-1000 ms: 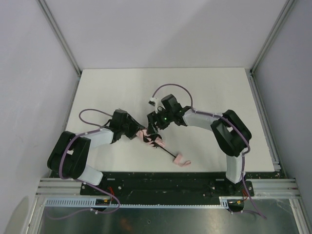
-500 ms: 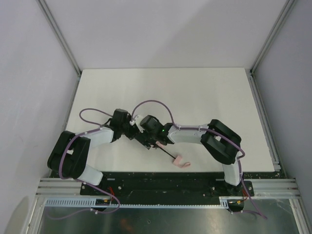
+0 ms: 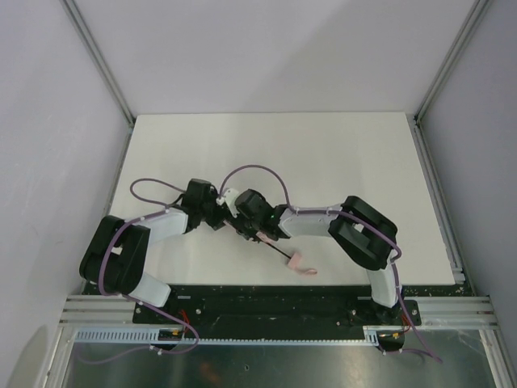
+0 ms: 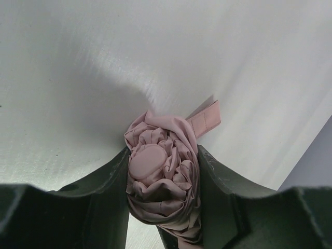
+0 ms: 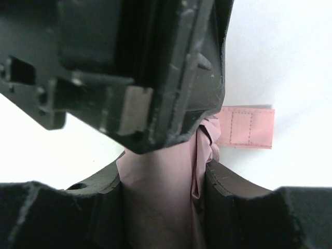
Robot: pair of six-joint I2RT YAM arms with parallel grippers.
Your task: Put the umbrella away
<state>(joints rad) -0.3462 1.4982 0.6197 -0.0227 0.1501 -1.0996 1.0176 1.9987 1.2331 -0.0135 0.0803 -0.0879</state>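
The umbrella (image 3: 261, 237) lies near the table's front, with its pale pink canopy folded into a tight bundle. Its thin black shaft (image 3: 279, 253) runs right and toward the front, ending at the small pink handle (image 3: 298, 264). My left gripper (image 3: 220, 217) is shut on the canopy's top end (image 4: 155, 171), a finger pressed into each side, and the round pink cap (image 4: 148, 161) faces the camera. My right gripper (image 3: 242, 226) meets it from the right. Its fingers are shut on the same pink fabric (image 5: 155, 197), just below the left gripper's body (image 5: 129, 62). The closing strap (image 5: 244, 128) sticks out sideways.
The white table (image 3: 323, 153) is enclosed by grey walls on the left, right and back. Aluminium posts (image 3: 440, 73) stand at the far corners. A purple cable (image 3: 257, 171) loops above the right wrist. Both arm bases sit at the front edge.
My right arm has swung left and forward onto the canopy bundle beside the left gripper, and its jaws have narrowed onto the fabric. The left gripper has kept its hold.
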